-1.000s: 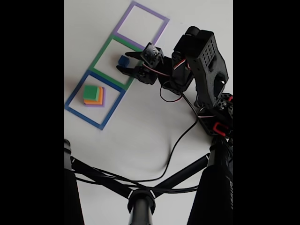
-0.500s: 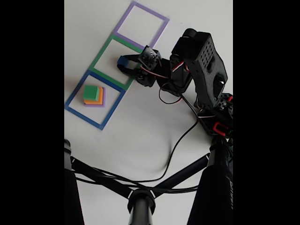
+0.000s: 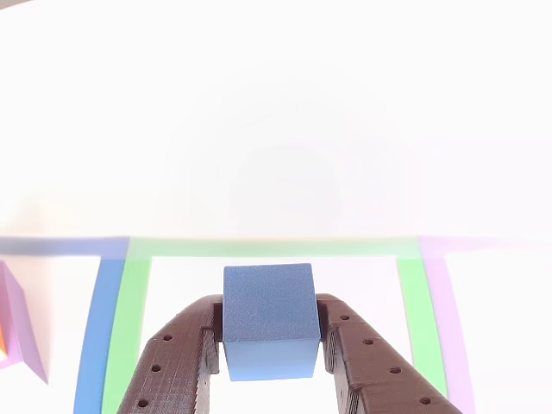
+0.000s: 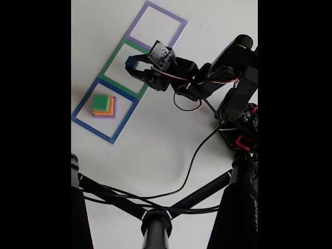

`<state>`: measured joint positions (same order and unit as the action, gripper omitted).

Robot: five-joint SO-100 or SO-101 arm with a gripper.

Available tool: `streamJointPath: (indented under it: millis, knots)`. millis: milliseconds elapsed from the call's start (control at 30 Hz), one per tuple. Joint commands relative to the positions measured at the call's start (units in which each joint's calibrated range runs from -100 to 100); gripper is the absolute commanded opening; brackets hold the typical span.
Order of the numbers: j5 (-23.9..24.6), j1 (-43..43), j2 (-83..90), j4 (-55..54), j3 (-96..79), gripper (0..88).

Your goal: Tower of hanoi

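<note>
We find the gripper [image 3: 269, 362] pinching the small blue cube [image 3: 268, 319], one brown finger pressed against each side face, at the lower centre of the other view; whether the cube rests on the surface or is lifted clear we cannot tell. In the fixed view the cube [image 4: 131, 63] sits above centre, over the green tape square [image 4: 111, 65]. The remaining blocks [image 4: 103, 106] stand stacked at the left of that frame inside the blue tape square [image 4: 92, 127], green on top, an orange-yellow layer and purple beneath. The purple tape square [image 4: 179, 32] lies at the upper middle. We judge the task to be at its opening: only the smallest block has left the stack, and three remain. A black cable [image 4: 193, 158] and dark tripod legs [image 4: 124, 202] occupy the lower frame, well apart from the squares; nothing obstructs them.
</note>
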<state>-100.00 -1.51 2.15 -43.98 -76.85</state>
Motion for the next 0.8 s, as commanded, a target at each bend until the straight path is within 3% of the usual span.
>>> streamJointPath:
  millis: [0, 233, 433, 767]
  knots:
    - [0.0, -0.5, 21.4, 24.5, 3.6, 3.8]
    - [0.0, -1.3, 39.8, 67.9, 22.7, 3.7]
    - [2.0, -3.8, 40.5, 100.3, 50.7, 3.6]
    - [7.9, -13.1, 39.8, 131.8, 81.3, 3.5]
